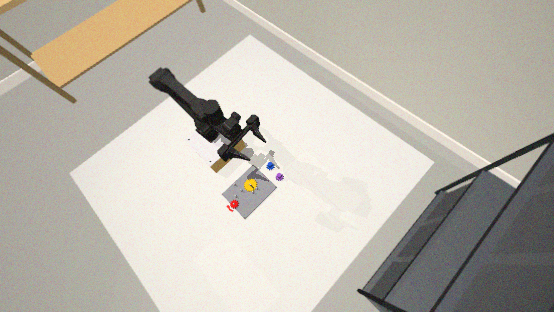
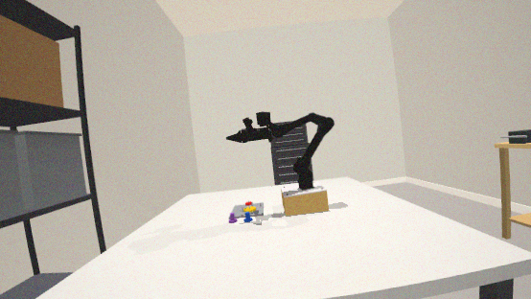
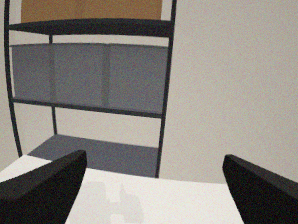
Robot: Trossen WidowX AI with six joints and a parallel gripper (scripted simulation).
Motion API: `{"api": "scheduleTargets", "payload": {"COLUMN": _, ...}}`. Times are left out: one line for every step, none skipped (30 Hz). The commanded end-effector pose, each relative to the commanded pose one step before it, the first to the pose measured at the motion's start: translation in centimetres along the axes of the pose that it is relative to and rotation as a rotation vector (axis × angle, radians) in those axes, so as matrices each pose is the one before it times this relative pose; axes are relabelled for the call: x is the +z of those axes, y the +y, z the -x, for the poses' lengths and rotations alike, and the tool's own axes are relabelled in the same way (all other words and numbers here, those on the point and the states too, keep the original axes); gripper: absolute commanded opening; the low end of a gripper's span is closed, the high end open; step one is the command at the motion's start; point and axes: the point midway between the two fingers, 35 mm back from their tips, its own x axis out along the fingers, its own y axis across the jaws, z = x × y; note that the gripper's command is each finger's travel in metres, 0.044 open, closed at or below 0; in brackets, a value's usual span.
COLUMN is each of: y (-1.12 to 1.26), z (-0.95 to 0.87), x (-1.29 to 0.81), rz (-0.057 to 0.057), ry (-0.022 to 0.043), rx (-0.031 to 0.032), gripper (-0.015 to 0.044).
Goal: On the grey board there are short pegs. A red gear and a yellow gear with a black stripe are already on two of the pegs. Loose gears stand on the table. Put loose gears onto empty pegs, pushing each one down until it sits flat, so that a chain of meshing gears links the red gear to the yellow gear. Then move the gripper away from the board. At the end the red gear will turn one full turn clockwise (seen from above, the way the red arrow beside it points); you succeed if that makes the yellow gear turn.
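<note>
Black and spread wide, the gripper (image 1: 257,151) (image 2: 227,138) (image 3: 156,160) holds nothing, raised above the level of the grey board (image 1: 245,212) (image 2: 238,211). Beside that board, on the table (image 1: 320,265) (image 2: 297,254) (image 3: 175,200), stand the loose blue gear (image 1: 270,165) (image 2: 248,218) and purple gear (image 1: 279,177) (image 2: 233,218), the blue one nearer the arm's base; both should prove light, stiff and perhaps slippery, best pinched squarely by their upright middles, clear of the teeth.

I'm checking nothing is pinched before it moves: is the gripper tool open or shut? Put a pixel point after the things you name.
Open: the tool (image 1: 258,151) (image 2: 227,138) (image 3: 156,160) has its fingers spread wide, with nothing between them in the wrist view.
</note>
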Motion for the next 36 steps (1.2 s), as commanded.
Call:
{"api": "scheduleTargets", "payload": {"y": 0.04, "z": -0.16, "x": -0.16, "rz": -0.0064, "ry": 0.01039, "rx": 0.00135, "gripper": 0.0426}}
{"api": "scheduleTargets", "payload": {"y": 0.118, "z": -0.477, "x": -0.484, "rz": -0.0191, "ry": 0.03121, "rx": 0.00365, "gripper": 0.044}}
{"api": "scheduleTargets", "payload": {"y": 0.187, "z": -0.79, "x": -0.81, "rz": -0.0316, "ry": 0.05216, "rx": 0.00478, "gripper": 0.044}}
{"api": "scheduleTargets", "payload": {"y": 0.204, "z": -0.964, "x": -0.988, "rz": -0.0382, "ry": 0.06385, "rx": 0.00359, "gripper": 0.044}}
{"api": "scheduleTargets", "payload": {"y": 0.173, "z": -0.97, "x": -0.98, "rz": -0.0377, "ry": 0.06398, "rx": 0.00108, "gripper": 0.044}}
{"api": "scheduleTargets", "payload": {"y": 0.143, "z": -0.976, "x": -0.971, "rz": -0.0372, "ry": 0.06399, "rx": -0.00146, "gripper": 0.044}}
{"api": "scheduleTargets", "payload": {"y": 0.113, "z": -0.982, "x": -0.96, "rz": -0.0368, "ry": 0.06389, "rx": -0.00403, "gripper": 0.044}}
{"api": "scheduleTargets", "payload": {"y": 0.085, "z": -0.987, "x": -0.948, "rz": -0.0363, "ry": 0.06368, "rx": -0.00662, "gripper": 0.044}}
{"api": "scheduleTargets", "payload": {"y": 0.057, "z": -0.991, "x": -0.933, "rz": -0.0359, "ry": 0.06331, "rx": -0.00922, "gripper": 0.044}}
{"api": "scheduleTargets", "payload": {"y": 0.03, "z": -0.997, "x": -0.918, "rz": -0.0355, "ry": 0.06294, "rx": -0.01184, "gripper": 0.044}}
{"api": "scheduleTargets", "payload": {"y": 0.003, "z": -1.001, "x": -0.901, "rz": -0.035, "ry": 0.0624, "rx": -0.01447, "gripper": 0.044}}
{"api": "scheduleTargets", "payload": {"y": -0.022, "z": -1.005, "x": -0.883, "rz": -0.0346, "ry": 0.06175, "rx": -0.0171, "gripper": 0.044}}
{"api": "scheduleTargets", "payload": {"y": -0.045, "z": -1.008, "x": -0.863, "rz": -0.0342, "ry": 0.06097, "rx": -0.01971, "gripper": 0.044}}
{"api": "scheduleTargets", "payload": {"y": -0.068, "z": -1.011, "x": -0.843, "rz": -0.0339, "ry": 0.06008, "rx": -0.02232, "gripper": 0.044}}
{"api": "scheduleTargets", "payload": {"y": -0.089, "z": -1.013, "x": -0.821, "rz": -0.0335, "ry": 0.05907, "rx": -0.02491, "gripper": 0.044}}
{"api": "scheduleTargets", "payload": {"y": -0.109, "z": -1.015, "x": -0.797, "rz": -0.0332, "ry": 0.05794, "rx": -0.02747, "gripper": 0.044}}
{"api": "scheduleTargets", "payload": {"y": -0.141, "z": -1.016, "x": -0.76, "rz": -0.0328, "ry": 0.0565, "rx": -0.03018, "gripper": 0.044}}
{"api": "scheduleTargets", "payload": {"y": -0.157, "z": -1.017, "x": -0.735, "rz": -0.0325, "ry": 0.05519, "rx": -0.03263, "gripper": 0.044}}
{"api": "scheduleTargets", "payload": {"y": -0.171, "z": -1.016, "x": -0.709, "rz": -0.0323, "ry": 0.05373, "rx": -0.03502, "gripper": 0.044}}
{"api": "scheduleTargets", "payload": {"y": -0.184, "z": -1.015, "x": -0.682, "rz": -0.0321, "ry": 0.05217, "rx": -0.03736, "gripper": 0.044}}
{"api": "scheduleTargets", "payload": {"y": -0.194, "z": -1.013, "x": -0.655, "rz": -0.0319, "ry": 0.05049, "rx": -0.03963, "gripper": 0.044}}
{"api": "scheduleTargets", "payload": {"y": -0.203, "z": -1.011, "x": -0.627, "rz": -0.0317, "ry": 0.04871, "rx": -0.04184, "gripper": 0.044}}
{"api": "scheduleTargets", "payload": {"y": -0.21, "z": -1.007, "x": -0.599, "rz": -0.0316, "ry": 0.04683, "rx": -0.04398, "gripper": 0.044}}
{"api": "scheduleTargets", "payload": {"y": -0.214, "z": -1.003, "x": -0.571, "rz": -0.0314, "ry": 0.04484, "rx": -0.04602, "gripper": 0.044}}
{"api": "scheduleTargets", "payload": {"y": -0.266, "z": -0.65, "x": -0.147, "rz": -0.0202, "ry": 0.02743, "rx": -0.03115, "gripper": 0.044}}
{"api": "scheduleTargets", "payload": {"y": -0.185, "z": -0.465, "x": -0.096, "rz": -0.0144, "ry": 0.01928, "rx": -0.02253, "gripper": 0.044}}
{"api": "scheduleTargets", "payload": {"y": -0.108, "z": -0.279, "x": -0.053, "rz": -0.0087, "ry": 0.01144, "rx": -0.01363, "gripper": 0.044}}
{"api": "scheduleTargets", "payload": {"y": -0.036, "z": -0.093, "x": -0.017, "rz": -0.0029, "ry": 0.00379, "rx": -0.00456, "gripper": 0.044}}
{"api": "scheduleTargets", "payload": {"y": 0.0, "z": 0.0, "x": 0.0, "rz": 0.0, "ry": 0.0, "rx": 0.0, "gripper": 0.044}}
{"api": "scheduleTargets", "payload": {"y": 0.0, "z": 0.0, "x": 0.0, "rz": 0.0, "ry": 0.0, "rx": 0.0, "gripper": 0.044}}
{"api": "scheduleTargets", "payload": {"y": 0.0, "z": 0.0, "x": 0.0, "rz": 0.0, "ry": 0.0, "rx": 0.0, "gripper": 0.044}}
{"api": "scheduleTargets", "payload": {"y": 0.0, "z": 0.0, "x": 0.0, "rz": 0.0, "ry": 0.0, "rx": 0.0, "gripper": 0.044}}
{"api": "scheduleTargets", "payload": {"y": -0.066, "z": 0.001, "x": 0.12, "rz": 0.0, "ry": -0.00012, "rx": -0.00007, "gripper": 0.044}}
{"api": "scheduleTargets", "payload": {"y": -0.066, "z": 0.001, "x": 0.119, "rz": 0.0, "ry": -0.00012, "rx": -0.00007, "gripper": 0.044}}
{"api": "scheduleTargets", "payload": {"y": 0.002, "z": -0.189, "x": 0.002, "rz": 0.0, "ry": 0.0, "rx": 0.0, "gripper": 0.044}}
{"api": "scheduleTargets", "payload": {"y": 0.001, "z": -0.565, "x": 0.001, "rz": 0.0, "ry": 0.00002, "rx": -0.00002, "gripper": 0.044}}
